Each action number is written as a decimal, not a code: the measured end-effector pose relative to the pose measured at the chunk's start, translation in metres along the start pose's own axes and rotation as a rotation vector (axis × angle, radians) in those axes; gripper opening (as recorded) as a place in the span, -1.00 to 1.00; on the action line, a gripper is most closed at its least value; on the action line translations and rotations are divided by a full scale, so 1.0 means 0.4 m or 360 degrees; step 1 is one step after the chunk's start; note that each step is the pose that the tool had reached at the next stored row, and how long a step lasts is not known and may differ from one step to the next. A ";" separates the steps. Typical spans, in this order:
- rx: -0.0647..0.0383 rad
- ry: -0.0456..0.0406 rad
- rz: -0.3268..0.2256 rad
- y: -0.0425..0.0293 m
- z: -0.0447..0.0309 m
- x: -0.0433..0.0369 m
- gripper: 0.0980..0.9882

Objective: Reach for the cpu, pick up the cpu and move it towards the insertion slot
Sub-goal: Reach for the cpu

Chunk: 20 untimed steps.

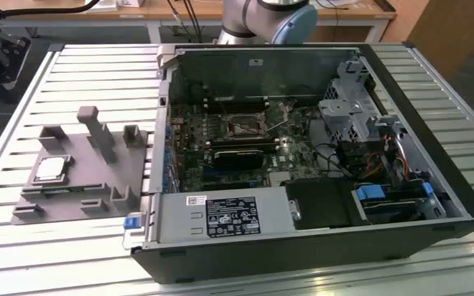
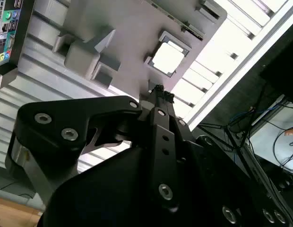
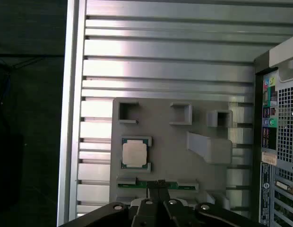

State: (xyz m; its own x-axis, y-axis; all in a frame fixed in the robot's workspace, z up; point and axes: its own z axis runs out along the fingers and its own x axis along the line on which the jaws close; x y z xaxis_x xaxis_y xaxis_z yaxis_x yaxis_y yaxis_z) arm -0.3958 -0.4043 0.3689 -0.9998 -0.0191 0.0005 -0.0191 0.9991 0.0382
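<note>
The gripper point(image 3: 158, 183) is seen in both wrist views point(image 2: 158, 90), hung above a grey plate point(image 3: 170, 142). Its jaws are closed, tip against tip, and nothing is held between them. No contact with any item is noted.

The cpu point(image 3: 135, 153) is recorded lying flat in a shallow square seat on the plate, well below the fingertips and apart from them; its pale metal top faces up point(image 2: 168, 59). A thin green strip point(image 3: 156, 185) is set in a groove at the plate's edge, in line with the fingertips.

In the exterior view the cpu point(image 1: 52, 168) is found towards the exterior view's left, on the plate point(image 1: 72, 203). Grey blocks and a tall post point(image 1: 97, 132) stand on the plate between the cpu and the computer case point(image 1: 303, 253). Plate and case both rest on a slotted metal table point(image 1: 97, 68).

The case lies open, its side wall rising just beside the plate. Inside it, the insertion slot point(image 1: 244, 126) is seen on the green board, dark in the centre and unoccupied, with a thin wire lever raised beside it. A long black card point(image 1: 237, 158) lies just beside the slot. A labelled metal box point(image 1: 220, 216) fills the near corner, and a metal cage point(image 1: 348, 111) and loose cables point(image 1: 377, 163) crowd the exterior view's right. The arm point(image 1: 266, 15) is noted beyond the case.
</note>
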 end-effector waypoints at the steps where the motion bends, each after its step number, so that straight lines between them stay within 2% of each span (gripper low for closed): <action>1: 0.0000 0.0000 0.0000 0.000 0.000 0.000 -0.98; 7: 0.0000 0.0000 0.0000 0.000 0.000 0.002 -0.98; 12: 0.0000 0.0000 0.0000 0.000 0.004 0.018 -0.98; 15: 0.0000 0.0000 0.0000 0.000 0.012 0.029 -0.98; 20: 0.0000 0.0000 0.0000 -0.001 0.030 0.036 -0.98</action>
State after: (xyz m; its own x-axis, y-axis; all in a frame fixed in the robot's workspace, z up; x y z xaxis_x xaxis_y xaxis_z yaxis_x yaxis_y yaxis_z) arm -0.4101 -0.4046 0.3569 -0.9998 -0.0192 0.0005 -0.0192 0.9991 0.0383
